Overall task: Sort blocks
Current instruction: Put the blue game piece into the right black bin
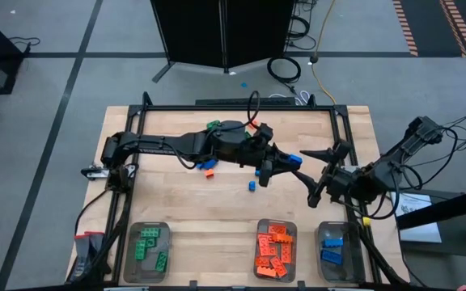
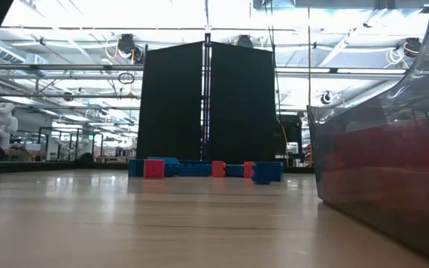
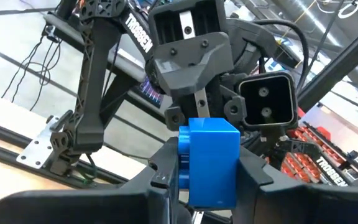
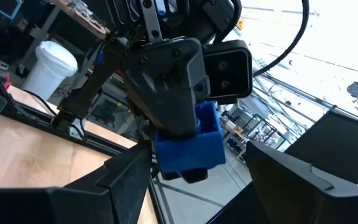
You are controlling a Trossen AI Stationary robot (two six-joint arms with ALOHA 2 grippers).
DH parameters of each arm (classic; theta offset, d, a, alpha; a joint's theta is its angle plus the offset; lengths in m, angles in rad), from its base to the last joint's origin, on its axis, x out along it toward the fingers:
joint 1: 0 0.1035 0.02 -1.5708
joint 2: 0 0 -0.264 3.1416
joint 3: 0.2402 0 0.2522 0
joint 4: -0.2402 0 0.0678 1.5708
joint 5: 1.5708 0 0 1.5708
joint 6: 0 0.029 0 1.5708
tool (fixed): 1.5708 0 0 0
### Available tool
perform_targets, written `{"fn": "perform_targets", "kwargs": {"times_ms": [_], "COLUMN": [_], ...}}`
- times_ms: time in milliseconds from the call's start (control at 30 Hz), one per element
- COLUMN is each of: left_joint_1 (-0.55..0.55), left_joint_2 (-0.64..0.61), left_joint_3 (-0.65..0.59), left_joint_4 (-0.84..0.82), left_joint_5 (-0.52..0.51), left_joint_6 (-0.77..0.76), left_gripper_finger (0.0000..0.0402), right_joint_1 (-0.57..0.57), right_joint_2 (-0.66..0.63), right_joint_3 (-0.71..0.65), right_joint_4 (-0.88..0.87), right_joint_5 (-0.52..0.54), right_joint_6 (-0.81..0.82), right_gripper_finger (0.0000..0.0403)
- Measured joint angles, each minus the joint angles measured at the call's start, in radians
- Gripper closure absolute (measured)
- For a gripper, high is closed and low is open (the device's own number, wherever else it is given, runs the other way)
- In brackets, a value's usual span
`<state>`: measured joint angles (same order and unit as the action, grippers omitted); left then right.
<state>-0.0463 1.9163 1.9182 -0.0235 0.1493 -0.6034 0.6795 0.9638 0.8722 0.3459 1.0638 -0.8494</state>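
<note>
Over the pale wooden bench, near its three o'clock side, a handover is in hand: the left tool is clenched on a blue studded plastic brick. The right tool, facing it, stands spread; next, it must close on the brick.

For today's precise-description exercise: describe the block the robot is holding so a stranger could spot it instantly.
Start at the wooden table and follow the left arm to the left gripper, raised over the table's right half. Pinched there is a blue block, facing the open right gripper. Unlike every other block, it is held in the air.
</note>
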Motion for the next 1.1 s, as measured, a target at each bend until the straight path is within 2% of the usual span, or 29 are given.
{"fn": "perform_targets", "kwargs": {"times_ms": [233,367,667,867,933,1100], "left_joint_1": [0.0,0.0,0.003,0.01,0.013,0.02], "left_joint_2": [0.0,0.011,0.065,0.065,0.066,0.067], "left_joint_3": [0.0,0.0,0.0,0.0,0.0,0.0], "left_joint_4": [0.001,0.013,0.121,0.123,0.123,0.098], "left_joint_5": [0.0,0.002,0.058,0.055,0.048,0.035], "left_joint_6": [0.007,0.006,-0.074,-0.084,-0.101,-0.111], "left_gripper_finger": [0.0318,0.0318,0.0318,0.0318,0.0305,0.0225], "right_joint_1": [-0.014,-0.026,-0.032,-0.032,-0.032,-0.032], "right_joint_2": [0.0,0.0,0.001,0.0,0.0,0.0], "right_joint_3": [0.0,0.0,-0.003,-0.003,-0.003,-0.002], "right_joint_4": [0.002,0.004,0.01,0.004,0.006,0.01], "right_joint_5": [-0.004,-0.052,-0.047,-0.033,-0.015,0.044], "right_joint_6": [-0.009,-0.013,-0.062,-0.066,-0.065,-0.053], "right_gripper_finger": [0.0179,0.0205,0.0243,0.0273,0.0273,0.0273]}}
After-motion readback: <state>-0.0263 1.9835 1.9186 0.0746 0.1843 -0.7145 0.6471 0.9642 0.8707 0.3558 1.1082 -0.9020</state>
